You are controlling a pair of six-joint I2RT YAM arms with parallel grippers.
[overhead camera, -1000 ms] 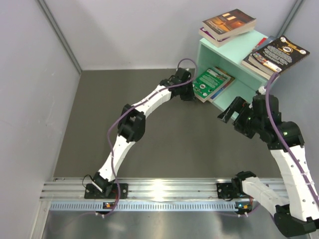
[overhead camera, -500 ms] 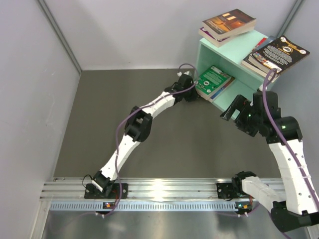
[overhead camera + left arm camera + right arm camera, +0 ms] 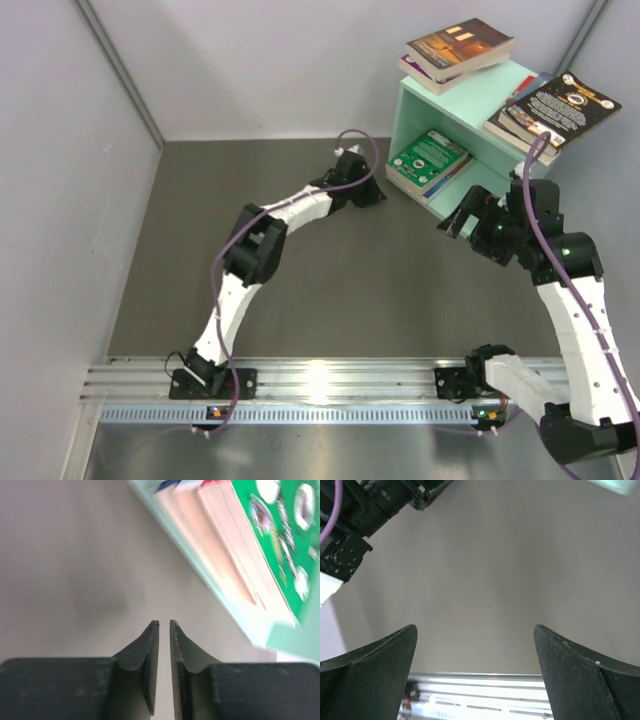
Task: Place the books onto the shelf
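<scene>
The mint-green shelf [image 3: 495, 88] stands at the back right with its open face toward the arms. A green book [image 3: 430, 160] lies on top of a small stack inside it, about flush with the front edge. In the left wrist view the green book [image 3: 272, 535] and the shelf edge [image 3: 292, 640] are at the upper right. My left gripper [image 3: 375, 192] [image 3: 164, 623] sits just left of the shelf, its jaws parted by a narrow gap with nothing between them. My right gripper [image 3: 462, 215] [image 3: 475, 630] hovers wide open and empty before the shelf's right side.
On the shelf's top lie a brown book [image 3: 460, 45] over another one, and a black book [image 3: 555, 105] overhanging the right edge. Grey walls close in left and behind. The aluminium rail [image 3: 330, 385] runs along the near edge. The left arm [image 3: 370, 505] shows in the right wrist view.
The green book went deeper into the shelf and stays there. My left gripper has drawn back to the left and its jaws have parted slightly. The right gripper shifted slightly.
</scene>
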